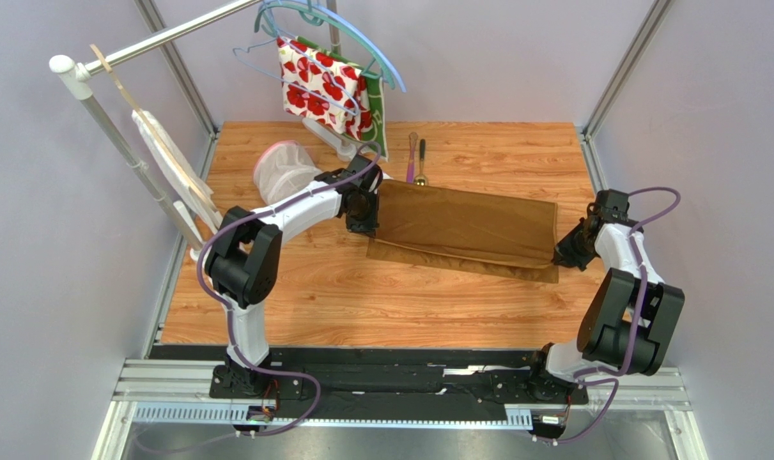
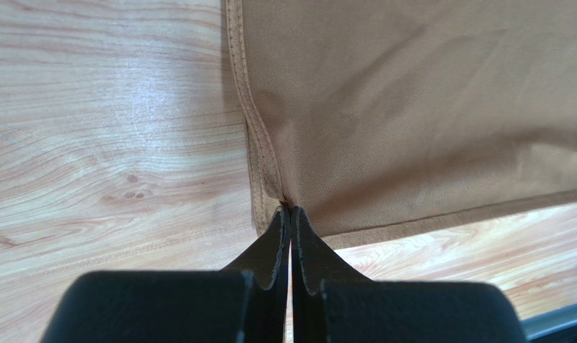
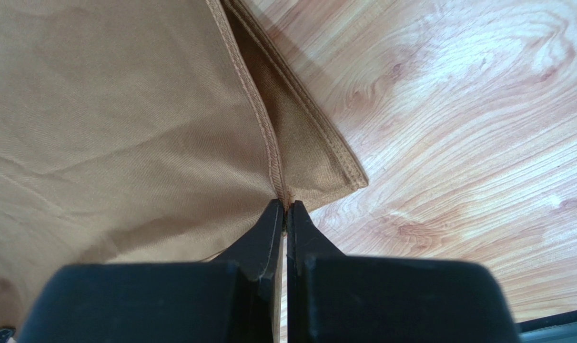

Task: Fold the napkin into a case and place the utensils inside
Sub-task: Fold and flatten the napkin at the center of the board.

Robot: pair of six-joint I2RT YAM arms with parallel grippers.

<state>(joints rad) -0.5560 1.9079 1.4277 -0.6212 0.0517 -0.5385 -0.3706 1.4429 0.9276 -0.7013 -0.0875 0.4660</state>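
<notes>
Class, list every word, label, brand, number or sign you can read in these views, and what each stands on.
None: no text is readable in any view. The golden-brown satin napkin, the white cloth with red flowers, the wooden table, the black left gripper and right gripper show no writing.

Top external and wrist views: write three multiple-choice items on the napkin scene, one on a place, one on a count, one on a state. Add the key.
1. The utensils lie:
A. on the table, just beyond the napkin's far edge
B. on top of the napkin
C. tucked inside a fold

2. How many utensils are in view?
A. one
B. two
C. four

3. The left gripper and right gripper are:
A. open above the wood
B. each shut on a napkin hem
C. each holding a utensil

Key:
1. A, both lie on bare wood by the cloth's far left corner.
2. B, one purple-pink piece and one gold-bowled spoon.
3. B, each wrist view shows the fingertips pinching stitched hem.
</notes>
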